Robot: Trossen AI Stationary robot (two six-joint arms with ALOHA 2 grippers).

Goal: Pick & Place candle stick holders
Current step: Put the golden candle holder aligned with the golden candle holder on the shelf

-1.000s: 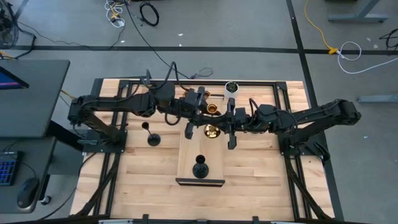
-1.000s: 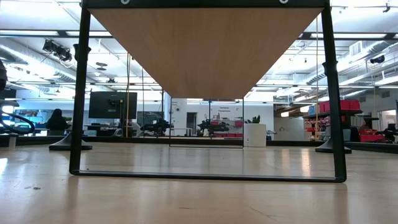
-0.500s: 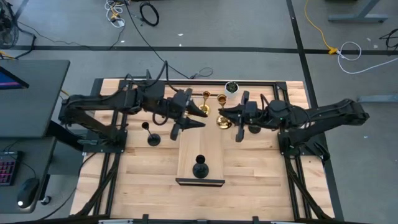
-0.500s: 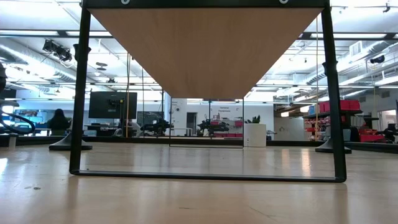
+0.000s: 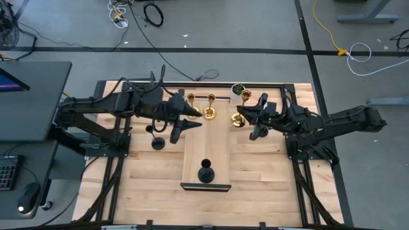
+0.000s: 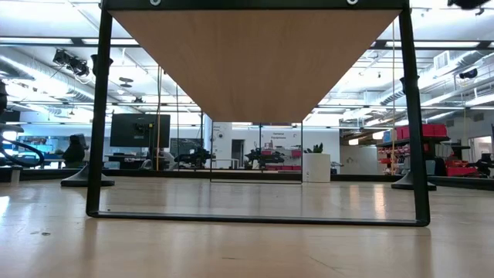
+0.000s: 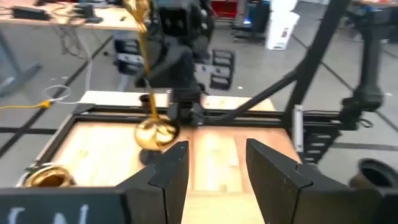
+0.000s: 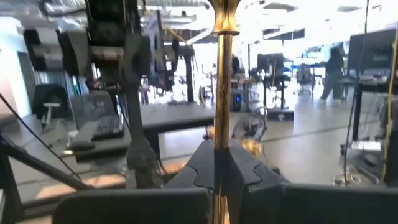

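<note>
My right gripper (image 5: 242, 117) is shut on a gold candle stick holder (image 7: 154, 132), right of the raised wooden board's (image 5: 206, 150) far end. My left gripper (image 7: 214, 149) stands open left of that end, with nothing between its fingers. A second gold holder (image 5: 209, 113) stands on its base by the board's far end, between the two grippers. A third gold cup (image 5: 190, 98) shows beside my left arm, its base partly hidden. One black holder (image 5: 206, 172) stands on the board's near end. Another black holder (image 5: 156, 142) stands on the table to the left. My right gripper pinches the gold holder's thin stem (image 8: 219, 149) between its two fingers, around the middle, well above the round base (image 7: 157, 134). The fingers come about level from the table's right side, across the stem. The holder stands nearly upright with its cup (image 8: 224, 12) up, and looks lifted clear.
A small white pot with a green plant (image 5: 238, 89) stands at the far edge, close to the held holder's cup. The board is a raised shelf on a black frame (image 6: 99, 116). Bare tabletop (image 5: 268, 166) lies on both sides of it.
My left gripper has drawn back toward the table's left edge, leaving a gold holder standing by the board's far end. My right gripper has gone toward the table's right edge and a little toward the far edge, carrying its gold holder off the board's far end.
</note>
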